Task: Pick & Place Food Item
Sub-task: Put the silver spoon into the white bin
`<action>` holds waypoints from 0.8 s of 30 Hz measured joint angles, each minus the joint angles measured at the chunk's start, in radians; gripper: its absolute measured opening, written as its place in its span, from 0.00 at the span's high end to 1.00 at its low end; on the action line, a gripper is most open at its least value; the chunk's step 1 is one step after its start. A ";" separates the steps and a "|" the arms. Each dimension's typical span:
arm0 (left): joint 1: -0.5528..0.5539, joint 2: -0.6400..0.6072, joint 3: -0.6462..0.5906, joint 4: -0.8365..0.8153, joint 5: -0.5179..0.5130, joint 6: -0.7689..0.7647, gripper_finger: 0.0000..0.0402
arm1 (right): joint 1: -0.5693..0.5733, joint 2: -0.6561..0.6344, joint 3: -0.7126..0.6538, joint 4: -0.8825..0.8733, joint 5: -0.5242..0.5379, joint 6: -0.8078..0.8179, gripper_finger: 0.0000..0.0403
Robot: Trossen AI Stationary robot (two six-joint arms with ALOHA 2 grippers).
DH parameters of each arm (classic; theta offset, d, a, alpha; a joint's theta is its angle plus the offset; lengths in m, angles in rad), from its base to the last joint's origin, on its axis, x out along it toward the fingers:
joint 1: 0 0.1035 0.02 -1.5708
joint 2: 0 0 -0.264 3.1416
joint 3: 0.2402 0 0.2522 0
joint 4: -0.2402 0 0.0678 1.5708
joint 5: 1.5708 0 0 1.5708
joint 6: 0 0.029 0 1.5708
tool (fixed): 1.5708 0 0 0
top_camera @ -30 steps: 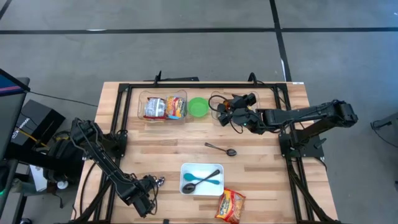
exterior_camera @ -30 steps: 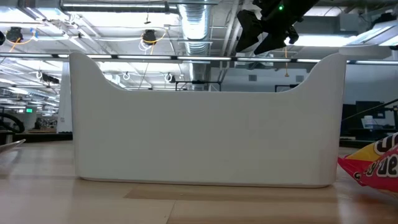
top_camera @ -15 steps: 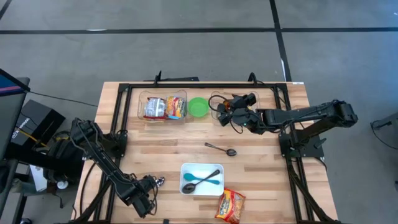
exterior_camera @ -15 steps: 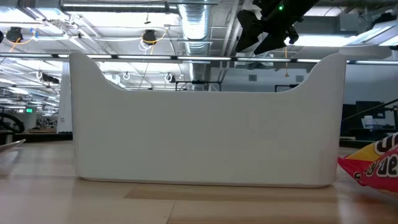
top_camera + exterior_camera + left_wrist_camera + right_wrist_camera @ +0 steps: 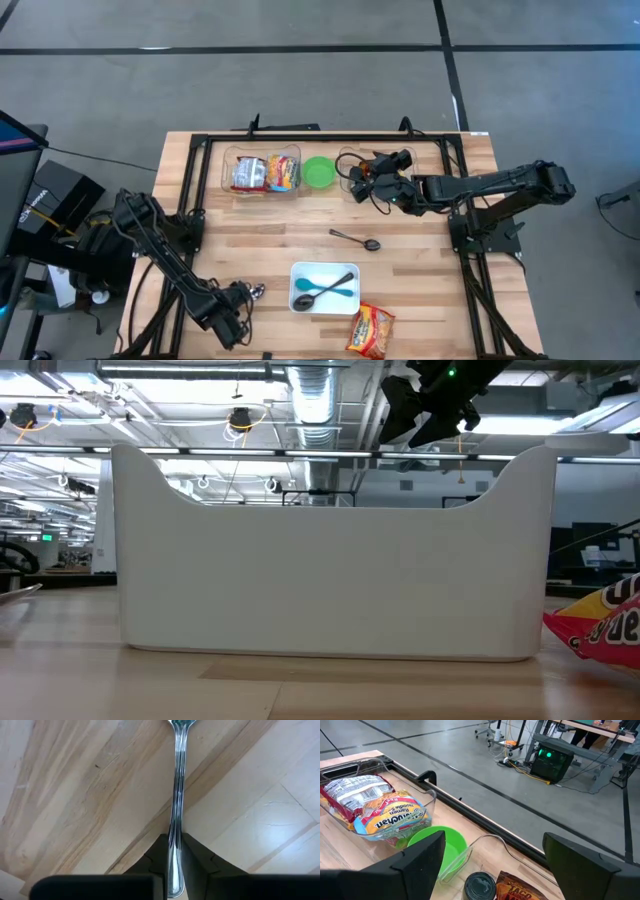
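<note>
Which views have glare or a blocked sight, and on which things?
Left wrist view: a bright streak of glare runs along the shiny metal utensil handle gripped by the left hand. Low view: the white rectangular plastic bin blocks most of the table.

Four cameras are covering one wooden table [image 5: 420, 270].
The high view is looking straight down on everything; the low view is sitting at tabletop height, pressed close to the white tray [image 5: 330, 560]. The left wrist view is peering closely past the left gripper [image 5: 175, 865]; the right wrist view is sharing the green bowl [image 5: 445, 845] with overhead.
</note>
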 joint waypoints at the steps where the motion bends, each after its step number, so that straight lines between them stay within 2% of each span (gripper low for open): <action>1: 0.000 -0.004 -0.001 -0.001 -0.006 -0.003 0.94 | 0.000 0.000 0.000 0.000 0.000 0.000 0.18; 14: 0.000 -0.077 -0.001 -0.002 -0.108 -0.024 0.93 | 0.000 0.000 0.000 0.000 0.000 0.000 0.18; 24: 0.000 -0.180 0.000 -0.002 -0.359 -0.005 0.93 | 0.000 0.000 0.000 0.000 0.001 0.000 0.18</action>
